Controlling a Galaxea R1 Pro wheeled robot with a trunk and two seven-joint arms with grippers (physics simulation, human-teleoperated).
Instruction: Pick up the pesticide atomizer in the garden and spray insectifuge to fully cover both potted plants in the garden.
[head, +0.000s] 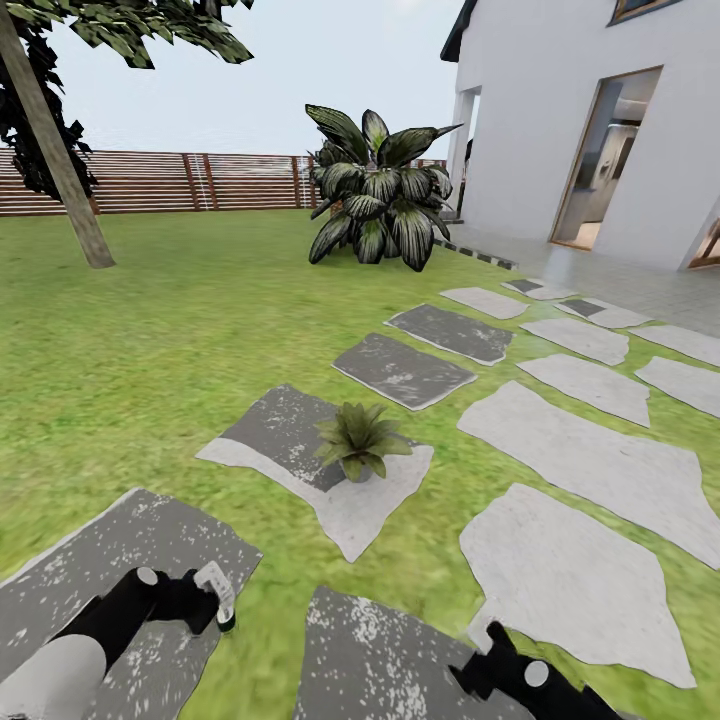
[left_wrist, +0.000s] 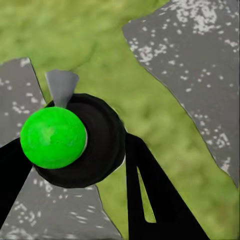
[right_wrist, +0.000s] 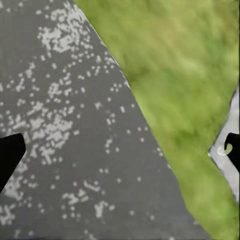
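1. Now my left gripper (head: 205, 598) is clamped on the pesticide atomizer (head: 218, 590); my right gripper (head: 490, 655) hangs apart, empty.
2. One potted plant (head: 358, 440) stands ahead on a stepping slab (head: 290, 430), nearer my left arm.

No words, numbers or signs can be read anywhere. The bottle (head: 218, 590) in the left gripper carries a white label (too small and blurred in the head view to show any print), and the house wall (head: 540, 120) is plain white.
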